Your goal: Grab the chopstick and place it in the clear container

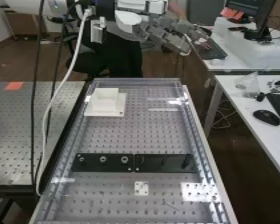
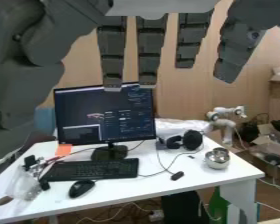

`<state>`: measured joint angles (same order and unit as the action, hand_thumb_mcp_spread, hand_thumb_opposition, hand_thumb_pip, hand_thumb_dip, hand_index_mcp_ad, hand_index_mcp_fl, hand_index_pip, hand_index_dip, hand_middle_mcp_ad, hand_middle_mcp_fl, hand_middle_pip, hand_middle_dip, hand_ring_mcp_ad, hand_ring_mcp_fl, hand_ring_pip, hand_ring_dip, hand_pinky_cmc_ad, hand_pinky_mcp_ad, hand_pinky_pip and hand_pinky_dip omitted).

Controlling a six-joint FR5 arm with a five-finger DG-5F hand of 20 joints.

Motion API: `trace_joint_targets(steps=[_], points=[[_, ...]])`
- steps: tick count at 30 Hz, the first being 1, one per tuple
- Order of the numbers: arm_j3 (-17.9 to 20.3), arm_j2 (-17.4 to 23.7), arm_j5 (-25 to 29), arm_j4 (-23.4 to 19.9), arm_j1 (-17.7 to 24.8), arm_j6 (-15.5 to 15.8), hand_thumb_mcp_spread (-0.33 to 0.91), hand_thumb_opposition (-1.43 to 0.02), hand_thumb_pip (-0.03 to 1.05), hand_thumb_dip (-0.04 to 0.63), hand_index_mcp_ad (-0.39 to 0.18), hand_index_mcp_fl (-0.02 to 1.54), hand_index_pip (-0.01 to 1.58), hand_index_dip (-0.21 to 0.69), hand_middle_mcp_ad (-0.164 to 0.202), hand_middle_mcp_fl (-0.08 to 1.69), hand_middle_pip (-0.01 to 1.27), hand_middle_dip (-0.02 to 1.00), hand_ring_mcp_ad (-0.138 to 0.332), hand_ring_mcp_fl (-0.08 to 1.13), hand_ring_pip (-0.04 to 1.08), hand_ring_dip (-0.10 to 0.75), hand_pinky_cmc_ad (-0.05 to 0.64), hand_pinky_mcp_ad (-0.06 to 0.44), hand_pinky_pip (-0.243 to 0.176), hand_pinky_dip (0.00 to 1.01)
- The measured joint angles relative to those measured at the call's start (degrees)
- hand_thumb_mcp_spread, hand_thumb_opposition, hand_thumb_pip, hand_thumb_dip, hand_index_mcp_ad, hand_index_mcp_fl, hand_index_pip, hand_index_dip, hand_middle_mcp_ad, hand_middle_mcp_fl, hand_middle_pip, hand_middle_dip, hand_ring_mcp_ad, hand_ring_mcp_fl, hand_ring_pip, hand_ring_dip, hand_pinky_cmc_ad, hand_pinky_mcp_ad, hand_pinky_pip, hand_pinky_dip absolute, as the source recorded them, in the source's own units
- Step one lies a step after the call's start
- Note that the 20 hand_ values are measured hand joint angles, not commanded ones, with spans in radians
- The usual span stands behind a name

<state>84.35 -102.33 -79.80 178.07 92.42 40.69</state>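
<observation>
your hand (image 1: 170, 32) hangs beyond the far end of the perforated bench (image 1: 134, 135), raised over the floor side and angled toward the desks at the high view's right. in the wrist view its dark grey fingers (image 2: 151, 50) reach out straight and spread, with gaps you can see between them. you can't tell where the chopstick or the clear container is.

on the bench in front of you, a transparent sheet (image 1: 167, 90) covers the hole pattern. near its far left corner, as the high view has it, you find a white stepped block (image 1: 106, 94) on a square base (image 1: 117, 109). closer to you, two black mounting plates (image 1: 91, 162) (image 1: 147, 162) sit end to end across the bench, the left one bearing three round fittings. nearer still is a small white plate with holes (image 1: 141, 188). a second perforated bench (image 1: 31, 130) stands along the left, with an orange paper note (image 1: 14, 86) on it.

past the fingers, you look onto a white desk (image 2: 164, 189) with a black monitor (image 2: 91, 115), a keyboard (image 2: 94, 170) just in front of it, and a mouse (image 2: 81, 188) beside that. black headphones (image 2: 192, 140) lie between the monitor and a shiny metal bowl (image 2: 217, 159).
</observation>
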Motion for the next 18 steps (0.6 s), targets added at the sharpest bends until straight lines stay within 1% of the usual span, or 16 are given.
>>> trace_joint_targets(steps=[2,5,10,12,13,16,18], points=[[0.1,0.0,-1.0,-0.1,0.0,-0.1,0.26,-0.68,0.33,0.086,-0.155,0.39,0.04,0.360,0.016,0.23,0.13,0.32,0.140,0.04,0.11,0.195,0.506,0.363,-0.075,0.18],[0.1,0.1,-0.6,-0.2,-0.2,-0.3,0.26,-0.68,0.33,0.086,-0.141,0.39,0.04,0.360,0.026,0.23,0.13,0.31,0.148,0.05,0.11,0.195,0.506,0.361,-0.075,0.18],[0.0,0.1,-1.1,-0.3,-0.4,-0.1,0.27,-0.68,0.33,0.086,-0.141,0.39,0.04,0.360,0.026,0.23,0.13,0.31,0.150,0.05,0.11,0.195,0.506,0.361,-0.075,0.18],[0.0,0.1,-0.9,-0.3,-0.4,-0.2,0.27,-0.68,0.33,0.086,-0.152,0.39,0.04,0.360,0.021,0.23,0.13,0.32,0.145,0.05,0.11,0.195,0.506,0.361,-0.075,0.18],[0.0,0.1,-0.7,-0.3,-0.4,-0.2,0.27,-0.68,0.33,0.086,-0.141,0.39,0.04,0.360,0.026,0.23,0.13,0.32,0.148,0.05,0.11,0.195,0.506,0.361,-0.075,0.18],[-0.1,0.0,-0.7,-0.3,-0.4,-0.3,0.27,-0.68,0.33,0.086,-0.141,0.39,0.04,0.360,0.026,0.23,0.13,0.32,0.150,0.05,0.11,0.195,0.511,0.361,-0.075,0.18],[-0.1,0.0,-0.6,-0.3,-0.3,-0.3,0.27,-0.68,0.33,0.086,-0.152,0.39,0.04,0.360,0.017,0.23,0.13,0.31,0.145,0.05,0.11,0.195,0.515,0.361,-0.075,0.18]])
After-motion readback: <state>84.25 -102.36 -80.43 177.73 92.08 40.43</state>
